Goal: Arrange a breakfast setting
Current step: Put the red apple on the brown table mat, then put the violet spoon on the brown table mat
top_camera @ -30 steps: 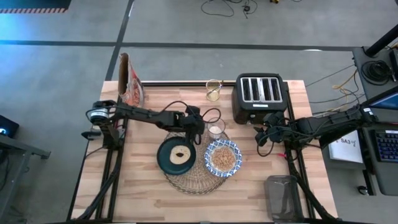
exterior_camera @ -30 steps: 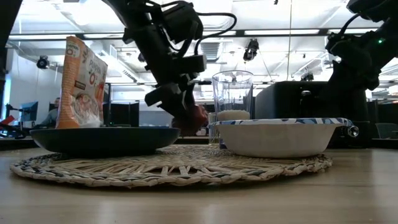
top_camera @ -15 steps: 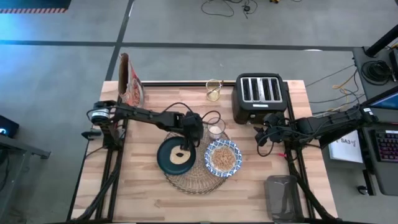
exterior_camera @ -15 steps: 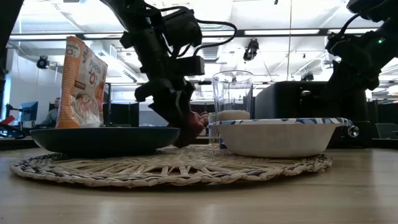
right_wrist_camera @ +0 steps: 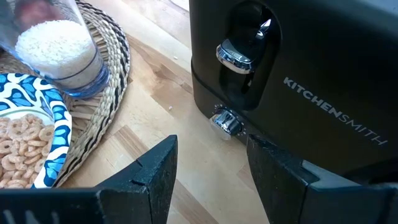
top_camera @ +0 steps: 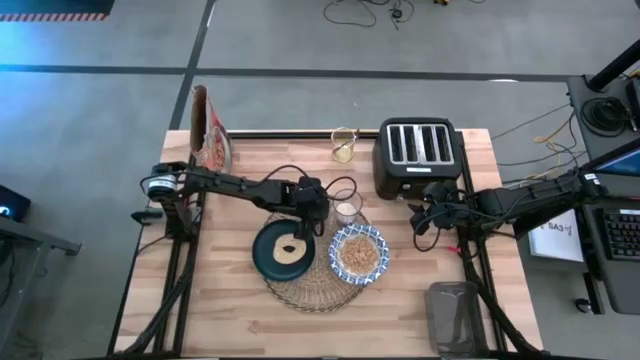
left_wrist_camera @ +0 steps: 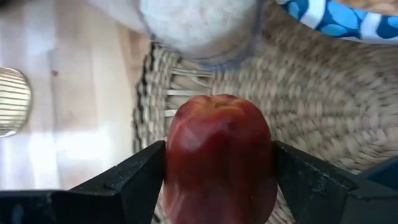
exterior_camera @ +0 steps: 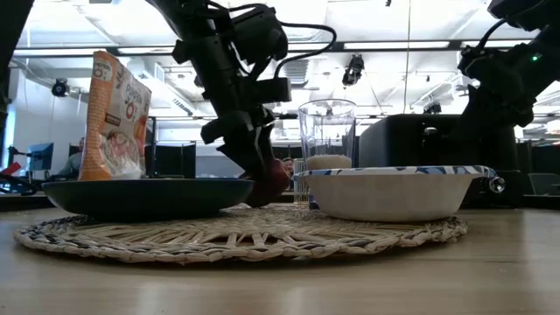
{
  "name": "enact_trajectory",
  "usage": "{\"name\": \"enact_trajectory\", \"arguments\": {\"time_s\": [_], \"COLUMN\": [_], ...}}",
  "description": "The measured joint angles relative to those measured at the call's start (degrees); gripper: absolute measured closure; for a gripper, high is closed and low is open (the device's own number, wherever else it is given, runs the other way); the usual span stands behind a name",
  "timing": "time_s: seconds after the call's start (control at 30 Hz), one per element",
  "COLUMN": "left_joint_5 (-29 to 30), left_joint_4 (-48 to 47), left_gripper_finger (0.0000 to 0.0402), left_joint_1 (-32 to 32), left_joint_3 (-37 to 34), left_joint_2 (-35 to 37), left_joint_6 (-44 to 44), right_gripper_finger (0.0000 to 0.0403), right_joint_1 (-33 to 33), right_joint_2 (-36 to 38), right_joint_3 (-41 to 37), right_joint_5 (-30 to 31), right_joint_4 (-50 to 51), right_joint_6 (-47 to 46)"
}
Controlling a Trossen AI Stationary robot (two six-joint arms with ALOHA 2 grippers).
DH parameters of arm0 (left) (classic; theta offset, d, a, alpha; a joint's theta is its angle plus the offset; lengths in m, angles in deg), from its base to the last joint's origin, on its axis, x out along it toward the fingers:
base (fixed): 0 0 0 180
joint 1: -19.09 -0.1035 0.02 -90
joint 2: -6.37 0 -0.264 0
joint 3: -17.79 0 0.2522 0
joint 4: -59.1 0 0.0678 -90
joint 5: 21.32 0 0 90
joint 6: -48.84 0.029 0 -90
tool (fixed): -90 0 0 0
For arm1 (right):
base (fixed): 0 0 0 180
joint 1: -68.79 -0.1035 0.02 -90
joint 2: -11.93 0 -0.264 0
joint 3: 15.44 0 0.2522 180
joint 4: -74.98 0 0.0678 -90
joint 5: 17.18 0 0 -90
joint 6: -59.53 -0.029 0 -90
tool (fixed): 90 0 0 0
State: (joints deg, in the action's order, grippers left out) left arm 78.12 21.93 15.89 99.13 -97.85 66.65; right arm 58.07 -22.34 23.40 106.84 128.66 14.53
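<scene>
- Reaching over the round woven placemat (top_camera: 318, 268), the left gripper (left_wrist_camera: 217, 165) sat low at the mat's back portion, between the dark teal plate (top_camera: 282, 250) and the small clear glass (top_camera: 347, 210).
- Its two dark fingers (left_wrist_camera: 134, 177) flanked a red apple (left_wrist_camera: 219, 155), one on each side, pressed against the fruit's sides; the jaws stood wide, filled by the apple.
- The apple (exterior_camera: 271, 182) hung at about the height of the plate's rim in the low view, close above the mat's weave; whether it touched the mat could not be told.
- The plate (exterior_camera: 144, 197) lay on the left part of the mat, with a pale ring-shaped piece of food on it seen from above.
- The blue-and-white patterned bowl (top_camera: 358, 254) sat on the right part of the mat, just beside the plate, holding ring cereal (right_wrist_camera: 22, 149).
- The glass (right_wrist_camera: 59, 53) stood upright at the mat's back edge, partly filled with something white, just beside the bowl.
- The right gripper (right_wrist_camera: 208, 174) waited over bare wood in front of the black toaster (top_camera: 418, 155), its fingers parted and holding nothing, well apart from the mat.
- A cereal bag (top_camera: 208, 130) stood at the table's far left corner, and a second glass (top_camera: 343, 145) stood beside the toaster.
- A clear container (top_camera: 455, 318) lay at the table's near right corner.
</scene>
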Motion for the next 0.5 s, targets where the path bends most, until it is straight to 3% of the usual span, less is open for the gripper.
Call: {"name": "enact_trajectory", "arguments": {"time_s": [0.5], "left_joint_5": [0.95], "left_joint_4": [-13.07], "left_gripper_finger": [0.013], "left_joint_1": [0.04], "left_joint_3": [10.86], "left_joint_2": [0.55], "left_joint_6": [-2.37], "right_gripper_finger": [0.022], "right_joint_1": [0.0], "right_joint_2": [0.0], "right_joint_3": [0.0], "right_joint_5": [0.0], "right_joint_4": [0.02], "right_joint_6": [0.0]}}
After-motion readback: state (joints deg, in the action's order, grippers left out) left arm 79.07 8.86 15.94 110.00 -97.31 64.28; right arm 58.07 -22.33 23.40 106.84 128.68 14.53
